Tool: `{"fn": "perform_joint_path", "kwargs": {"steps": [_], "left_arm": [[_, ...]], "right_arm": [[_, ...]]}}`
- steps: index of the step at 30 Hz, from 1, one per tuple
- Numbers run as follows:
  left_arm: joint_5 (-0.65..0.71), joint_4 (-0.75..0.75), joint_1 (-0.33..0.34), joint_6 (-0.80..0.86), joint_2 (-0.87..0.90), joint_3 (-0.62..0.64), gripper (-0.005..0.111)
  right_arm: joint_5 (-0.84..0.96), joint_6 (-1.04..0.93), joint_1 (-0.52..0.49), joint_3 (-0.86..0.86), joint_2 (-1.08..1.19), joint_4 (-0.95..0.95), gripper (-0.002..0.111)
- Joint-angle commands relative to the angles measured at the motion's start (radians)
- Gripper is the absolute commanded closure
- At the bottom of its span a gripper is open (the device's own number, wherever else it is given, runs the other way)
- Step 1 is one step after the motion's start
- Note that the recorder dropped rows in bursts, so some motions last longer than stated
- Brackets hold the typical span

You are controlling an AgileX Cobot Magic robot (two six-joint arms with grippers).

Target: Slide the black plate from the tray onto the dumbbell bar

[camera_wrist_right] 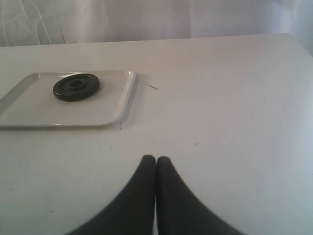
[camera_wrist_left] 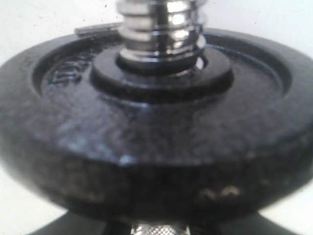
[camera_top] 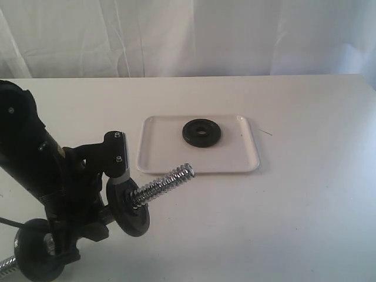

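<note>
White curtain [camera_top: 235, 35] hangs behind a pale table [camera_top: 305, 205]. Near the table's middle lies the tray [camera_top: 235, 158], and 1 black plate [camera_top: 202, 132] rests flat on its far half, touched by nothing. At the near left, the left gripper [camera_top: 97, 218] holds the dumbbell bar [camera_top: 167, 181] tilted, its threaded tip raised and pointing toward the tray's near edge. Its fingers sit mostly hidden behind a second disc [camera_top: 130, 208] already on the bar, and they appear closed on the knurled middle. A third disc [camera_top: 35, 255] sits at the bar's low end by the near left corner. The right gripper [camera_wrist_right: 156, 164] hovers over bare table to the near right of the tray, its 2 fingertips pressed together and holding nothing
</note>
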Motion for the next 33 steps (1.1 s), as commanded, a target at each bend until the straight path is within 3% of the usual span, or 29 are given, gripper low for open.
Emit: {"fn": "perform_joint_path", "kwargs": {"steps": [1, 13, 19, 24, 29, 33], "left_arm": [[-0.003, -0.078, -0.007, -0.037, -0.050, -0.024, 0.107], [-0.029, -0.078, -0.007, -0.165, -0.050, -0.024, 0.107], [-0.048, -0.078, -0.007, -0.229, -0.050, -0.024, 0.107], [-0.048, -0.078, -0.007, -0.223, -0.050, -0.024, 0.107], [-0.048, -0.078, -0.007, -0.210, -0.050, -0.024, 0.107], [-0.050, -0.078, -0.007, -0.210, -0.050, -0.024, 0.107]], "right_arm": [[-0.095, -0.002, 0.002, 0.001, -0.006, 0.001, 0.108], [-0.637, 0.058, 0.002, 0.001, -0.006, 0.078, 0.108], [-0.785, 0.068, 0.002, 0.001, -0.006, 0.074, 0.108], [-0.905, 0.269, 0.002, 0.001, -0.006, 0.074, 0.108], [-0.597, 0.270, 0.002, -0.106, 0.013, 0.068, 0.108], [-0.441, 0.155, 0.002, -0.245, 0.151, 0.068, 0.108]]}}
